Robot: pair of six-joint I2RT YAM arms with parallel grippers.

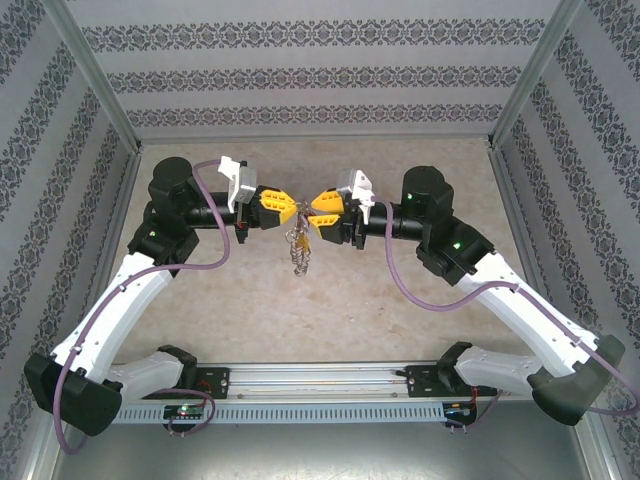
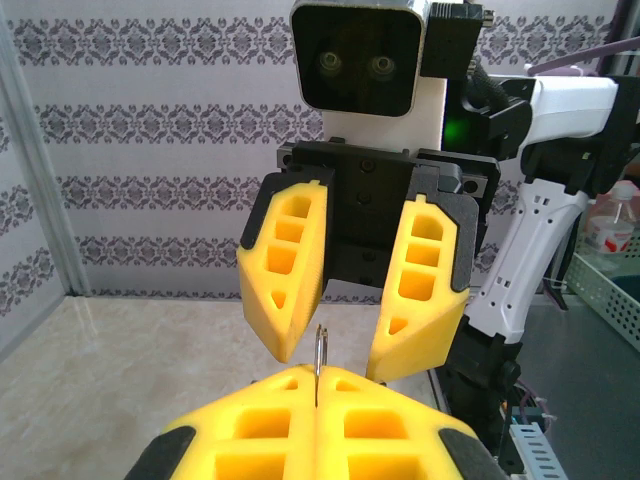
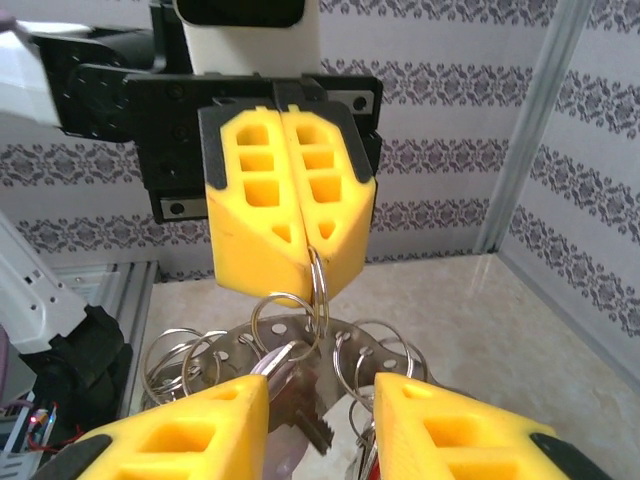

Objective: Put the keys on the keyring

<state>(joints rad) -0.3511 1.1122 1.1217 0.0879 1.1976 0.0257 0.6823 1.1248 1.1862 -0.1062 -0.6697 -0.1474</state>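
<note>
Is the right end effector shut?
No: in the left wrist view the right end effector has its fingers apart, while the left end effector is shut on the keyring.

Above the beige surface (image 1: 400, 320), the left tool (image 1: 291, 209) and right tool (image 1: 312, 211) nearly meet; the keyring (image 1: 300, 248) dangles beneath.

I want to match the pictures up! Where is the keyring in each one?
Top external: the keyring hangs in the middle of the picture.
Left wrist: the keyring is a thin wire, bottom centre.
Right wrist: the keyring dangles in the centre.
Shared landmark: the left gripper, jaws shut on it.
</note>
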